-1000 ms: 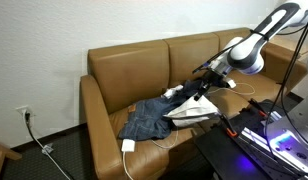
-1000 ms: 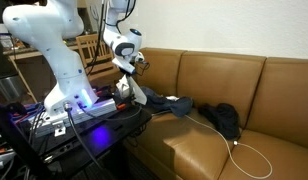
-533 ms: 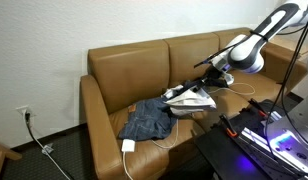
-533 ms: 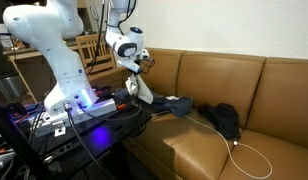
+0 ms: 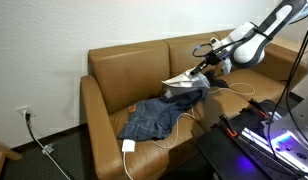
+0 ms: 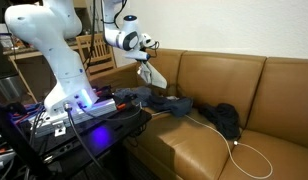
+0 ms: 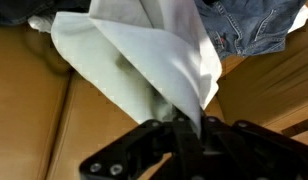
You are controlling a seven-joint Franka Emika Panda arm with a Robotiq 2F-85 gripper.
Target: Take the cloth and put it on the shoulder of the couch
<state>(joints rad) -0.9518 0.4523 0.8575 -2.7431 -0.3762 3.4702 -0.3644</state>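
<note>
Cloth (image 5: pixel 182 79) hangs right of centre in an exterior view, pinched by the gripper (image 5: pixel 202 68) over jeans (image 5: pixel 152 116) on the couch (image 5: pixel 119 70). In an exterior view, upper centre, cloth (image 6: pixel 155 77) dangles before the couch (image 6: pixel 224 80), open air around. Wrist view: gripper (image 7: pixel 180 128) clamped on cloth (image 7: pixel 144 50) at bottom edge, jeans (image 7: pixel 256 25) upper right.

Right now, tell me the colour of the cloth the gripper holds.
White; the cloth shows best in the wrist view.
</note>
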